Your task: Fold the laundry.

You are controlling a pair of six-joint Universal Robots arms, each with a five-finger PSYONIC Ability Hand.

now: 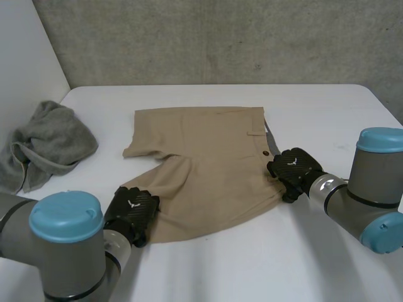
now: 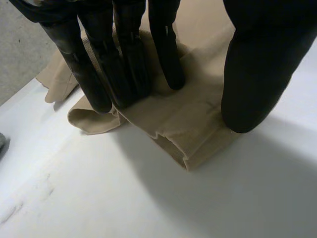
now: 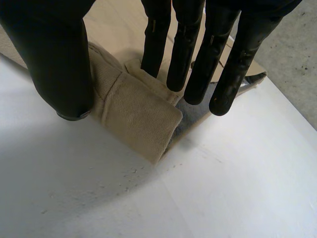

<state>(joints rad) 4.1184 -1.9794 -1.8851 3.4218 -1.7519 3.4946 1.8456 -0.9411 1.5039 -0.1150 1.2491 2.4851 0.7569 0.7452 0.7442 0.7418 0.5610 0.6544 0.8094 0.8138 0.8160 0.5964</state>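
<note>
Where the laundry lies: a pair of beige twill shorts [image 1: 208, 163] is spread flat at the middle of the white table [image 1: 264, 264], with the waistband toward the robot's right and the legs toward its left.
Left hand [image 1: 132, 211]: it sits on the hem corner of the near leg. Its straight fingers [image 2: 124, 74] press down on the cloth. The thumb [image 2: 252, 79] stands on the hem edge apart from them, so the hand is spread and not clamped. The cloth is slightly humped between thumb and fingers.
Right hand [image 1: 295, 168]: it is at the near end of the waistband. A fold of the band is turned over so that the grey lining [image 3: 190, 116] shows. The hand pinches this fold between its thumb and fingers.
Brown button [image 1: 266, 152]: small, on the shorts near the waistband, just beside the right hand.
Crumpled grey cloth [image 1: 50, 148]: heaped at the table's left edge, well apart from the shorts.
</note>
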